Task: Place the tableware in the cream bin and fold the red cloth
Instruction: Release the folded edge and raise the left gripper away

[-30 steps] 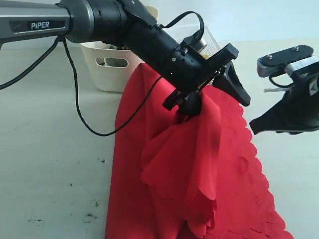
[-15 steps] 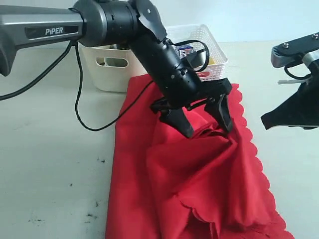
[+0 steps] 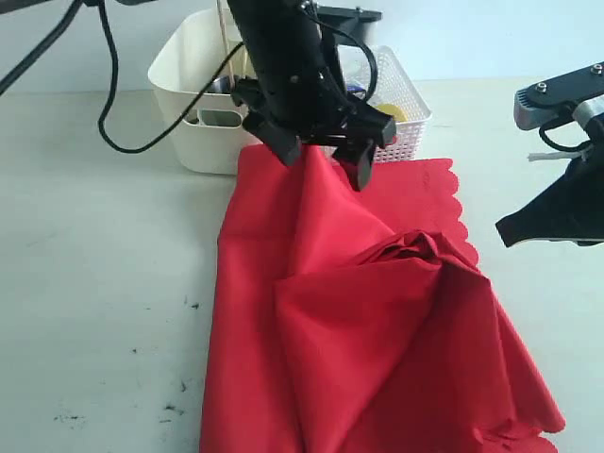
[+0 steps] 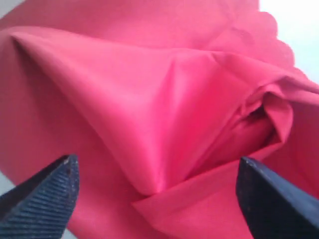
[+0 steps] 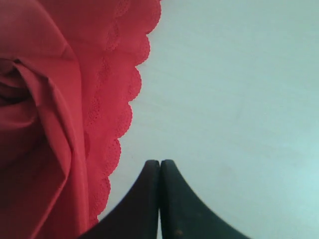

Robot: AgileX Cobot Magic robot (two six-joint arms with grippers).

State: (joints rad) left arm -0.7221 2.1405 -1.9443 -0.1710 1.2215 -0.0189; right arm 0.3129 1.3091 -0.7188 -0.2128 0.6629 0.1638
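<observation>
The red cloth lies on the table in a rumpled, loosely folded heap, its scalloped edge toward the right. My left gripper hangs open just above the cloth's far end, nothing between its fingers; in the left wrist view the gripper looks down on creased red cloth. My right gripper is shut and empty, right of the cloth; in the right wrist view the gripper hovers over bare table beside the cloth's scalloped edge. The cream bin stands behind the cloth. The tableware is partly hidden by the arm and bin wall.
A white lattice basket with small items sits right of the cream bin, touching the cloth's far edge. The left arm's black cable loops in front of the bin. Pale table stretches to the left, and more shows right of the cloth.
The left gripper let go of the lifted cloth and drew back toward the bins. The cloth dropped into a crumpled fold. The right gripper shifted slightly right, then held still.
</observation>
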